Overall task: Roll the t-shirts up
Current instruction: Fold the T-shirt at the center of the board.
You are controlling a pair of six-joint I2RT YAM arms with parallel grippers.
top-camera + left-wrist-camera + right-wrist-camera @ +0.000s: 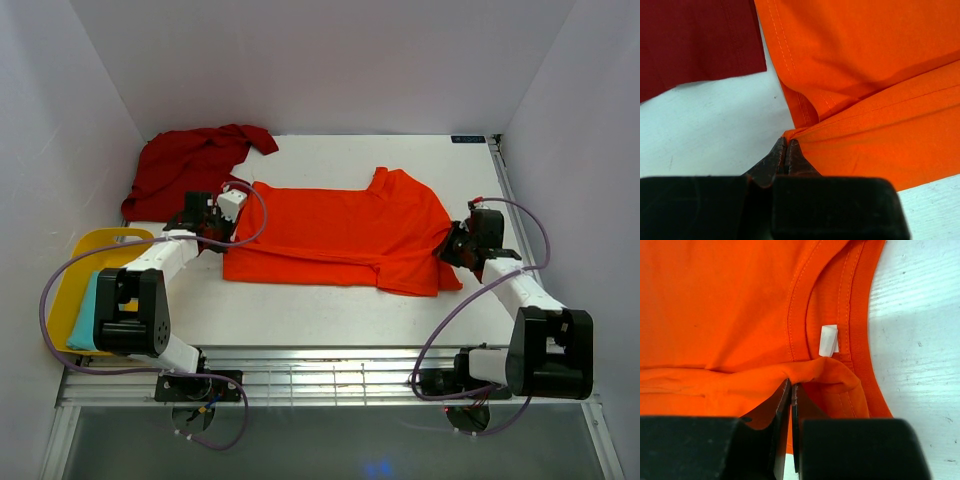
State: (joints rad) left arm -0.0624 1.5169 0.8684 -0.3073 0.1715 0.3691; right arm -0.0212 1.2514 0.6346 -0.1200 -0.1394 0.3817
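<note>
We have the orange t-shirt (340, 235) laid across the middle of the table (300, 320), its hem end toward 9 o'clock and its collar (860, 315) toward 3 o'clock. Our left gripper (786, 149) is clenched on a pinch of orange cloth at the hem corner, with the fabric gathered to a point between the pressed jaws. Our right gripper (791, 387) is likewise clamped on a raised fold just beside the collar, near the white label (828, 340). We judge that holding both ends at once keeps the shirt taut along its length, so a long side can be folded over evenly; a narrow band makes a neater roll. The edge toward 6 o'clock appears doubled over. The dark red t-shirt (190, 160) sits crumpled at 10 o'clock, untouched by either gripper. At 8 o'clock a yellow tray (100, 240) holds a teal cloth (85, 305), outside the working area
</note>
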